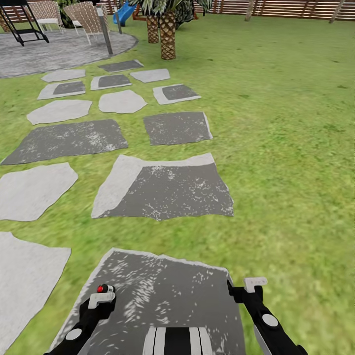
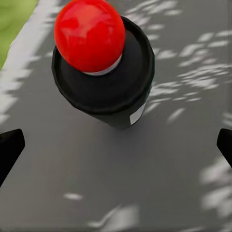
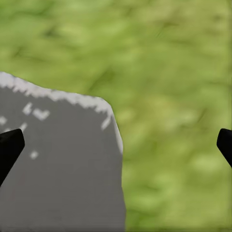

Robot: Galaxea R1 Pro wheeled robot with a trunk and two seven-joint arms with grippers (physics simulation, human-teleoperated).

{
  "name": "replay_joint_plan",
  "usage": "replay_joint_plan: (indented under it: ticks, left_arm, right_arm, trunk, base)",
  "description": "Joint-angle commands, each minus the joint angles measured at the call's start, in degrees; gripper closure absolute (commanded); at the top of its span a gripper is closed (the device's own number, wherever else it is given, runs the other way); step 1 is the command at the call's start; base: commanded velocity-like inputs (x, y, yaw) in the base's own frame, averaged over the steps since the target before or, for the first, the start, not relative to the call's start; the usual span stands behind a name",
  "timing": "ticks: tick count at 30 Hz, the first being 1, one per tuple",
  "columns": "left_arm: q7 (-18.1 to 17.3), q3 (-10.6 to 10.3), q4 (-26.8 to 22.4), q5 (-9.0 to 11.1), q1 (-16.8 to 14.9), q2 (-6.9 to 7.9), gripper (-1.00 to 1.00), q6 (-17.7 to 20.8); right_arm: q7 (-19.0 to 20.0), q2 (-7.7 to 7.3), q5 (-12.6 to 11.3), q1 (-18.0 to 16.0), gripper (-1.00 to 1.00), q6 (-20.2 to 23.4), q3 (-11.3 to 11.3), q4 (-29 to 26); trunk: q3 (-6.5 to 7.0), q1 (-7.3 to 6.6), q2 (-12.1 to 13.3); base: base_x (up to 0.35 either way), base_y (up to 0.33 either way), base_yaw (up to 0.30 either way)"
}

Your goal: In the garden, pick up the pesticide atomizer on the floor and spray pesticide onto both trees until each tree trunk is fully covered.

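Observation:
The pesticide atomizer is a small dark bottle with a red round top and a white mark. It stands upright on a grey stone slab of the garden floor. My left gripper is open just short of it, one finger on each side and neither touching it. In the head view the atomizer's red top shows at the tip of the left gripper, low at the left. My right gripper is open and holds nothing, over the same slab's edge and the grass. The two trees are in view beyond the slabs.
Grey and whitish slabs run ahead through the lawn toward a round paved patch with chairs. Two scaly palms stand beyond the slabs. A slatted wooden fence closes the far side. Open grass lies to the right.

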Motion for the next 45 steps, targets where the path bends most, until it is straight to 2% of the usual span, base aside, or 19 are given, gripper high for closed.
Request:
replay_joint_plan:
  ticks: [1, 6, 26, 32, 45]
  left_arm:
    - [0.0, 0.2, 0.0, 0.0, 0.0, -0.02, -1.0, -0.2]
    - [0.0, 0.2, 0.0, 0.0, 0.0, -0.01, -1.0, -0.2]
    - [0.0, 0.5, 0.0, 0.1, 0.0, 0.0, -1.0, -0.3]
    - [0.3, 0.3, 0.5, -0.1, 0.0, -0.15, -1.0, -4.2]
    - [0.4, 0.3, 0.7, 0.0, -0.1, -0.1, -1.0, -5.0]
  right_arm:
    - [0.0, -0.04, 0.1, 0.0, -1.0, -0.2, 0.1, 0.0]
    - [0.0, -0.04, 0.1, 0.0, -1.0, -0.2, 0.1, 0.0]
    - [0.0, -0.04, 0.1, 0.0, -1.0, -0.2, 0.2, 0.0]
    - [0.0, -0.04, 0.1, 0.0, -1.0, -0.2, 0.2, 0.0]
    - [0.0, -0.03, 0.1, 0.0, -1.0, -0.2, 0.2, 0.1]
  trunk:
    - [-0.03, -0.01, 0.0]
    - [-1.14, 0.12, -0.1]
    - [-1.14, 0.12, -0.1]
    - [-1.14, 0.12, -0.1]
    - [-1.14, 0.12, -0.1]
  base:
    - [0.0, 0.0, -0.002]
    - [0.0, 0.0, -0.001]
    - [0.017, 0.012, 0.0]
    - [0.0, 0.0, 0.0]
    - [0.014, 0.004, 0.0]
